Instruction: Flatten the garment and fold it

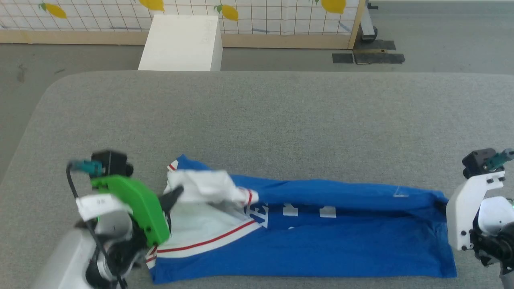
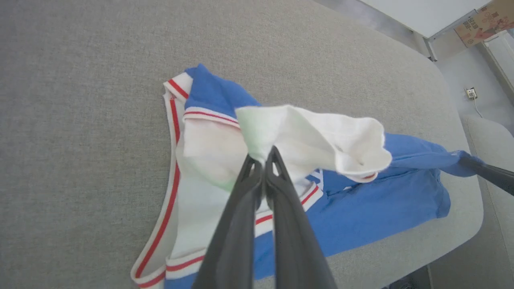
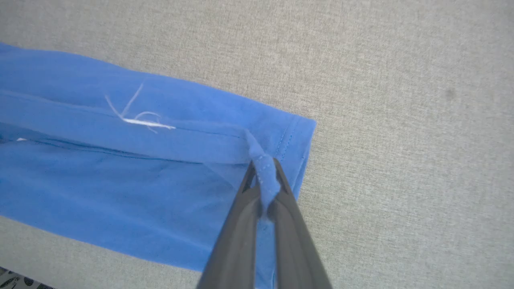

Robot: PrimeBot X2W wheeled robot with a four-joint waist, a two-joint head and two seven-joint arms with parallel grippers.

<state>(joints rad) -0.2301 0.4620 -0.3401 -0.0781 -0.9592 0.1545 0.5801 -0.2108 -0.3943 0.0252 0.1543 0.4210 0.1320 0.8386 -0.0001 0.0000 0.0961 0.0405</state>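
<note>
Counter (image 1: 257, 120): grey fabric top with rounded corners; the far half lies open.
Garment (image 1: 321, 241): bright blue, gathered into a long band close along the near edge. Long axis runs left to right; the white, red-striped end points left and the plain blue stitched hem points right.
Left gripper (image 2: 265, 160): at the garment's left end, jaws clenched on a lifted fold of white cloth.
Right gripper (image 3: 263, 176): at the right end, jaws clenched on a pinch of blue hem.
White box (image 1: 182, 42): on the floor beyond the far edge; contents cannot be told.
</note>
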